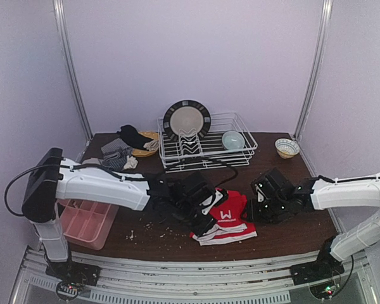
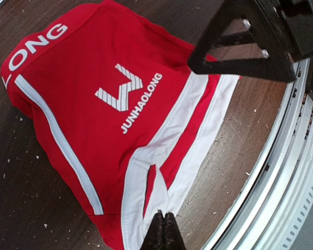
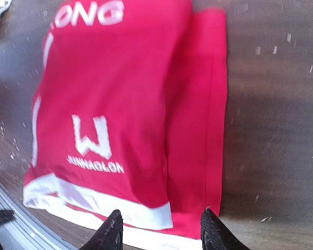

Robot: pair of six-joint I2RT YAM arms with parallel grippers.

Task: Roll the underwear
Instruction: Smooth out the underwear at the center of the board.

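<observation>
Lying flat near the tabletop's [image 1: 285, 183] near edge, the red underwear [image 1: 228, 218] has its white hem running left to right. The left gripper [image 2: 163, 233] is closed at the hem's left end. The right gripper [image 3: 159, 232] spreads open over its right end.

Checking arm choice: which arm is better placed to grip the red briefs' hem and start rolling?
Right, probably: right fingers are open astride the briefs' white hem; left fingers are shut, whether on cloth is unclear.
</observation>
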